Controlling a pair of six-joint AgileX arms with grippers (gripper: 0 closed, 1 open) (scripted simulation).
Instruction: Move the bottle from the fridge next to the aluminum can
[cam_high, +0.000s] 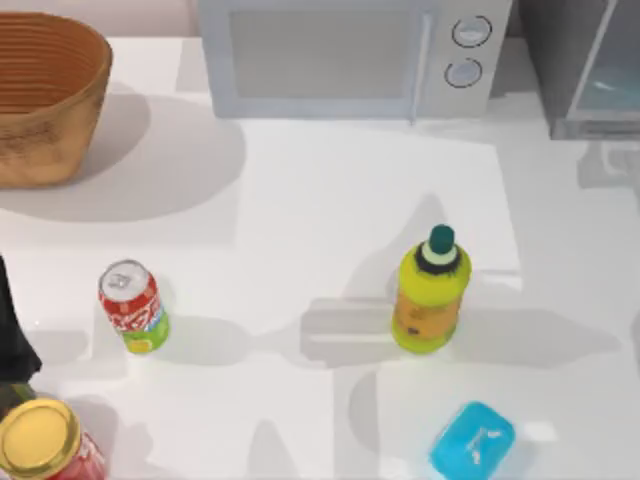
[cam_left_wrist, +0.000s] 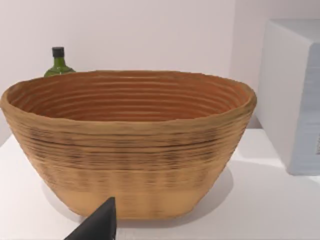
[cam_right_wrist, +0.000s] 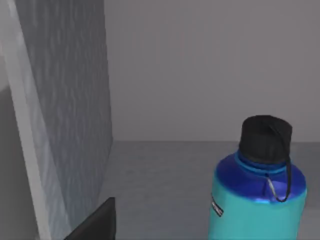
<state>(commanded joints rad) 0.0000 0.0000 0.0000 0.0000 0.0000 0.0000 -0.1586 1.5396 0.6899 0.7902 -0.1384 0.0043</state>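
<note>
The bottle (cam_right_wrist: 257, 192) stands upright on the grey floor inside the fridge (cam_right_wrist: 165, 170), blue above, turquoise below, with a black cap and loop. A dark part of my right gripper (cam_right_wrist: 95, 222) shows at the edge of the right wrist view, short of the bottle and apart from it, near the fridge's door panel (cam_right_wrist: 65, 110). In the top view the fridge (cam_high: 590, 70) stands at the back right corner. The aluminum can (cam_high: 131, 306), red with a green base, stands upright at the front left. My left arm (cam_high: 12, 345) is parked at the left edge.
A woven basket (cam_high: 45, 100) sits at the back left, with a pale microwave (cam_high: 350, 55) beside it. A yellow-green bottle (cam_high: 430, 298) stands right of centre. A turquoise object (cam_high: 472, 440) lies at the front, and a gold-lidded red jar (cam_high: 40, 440) is at the front left.
</note>
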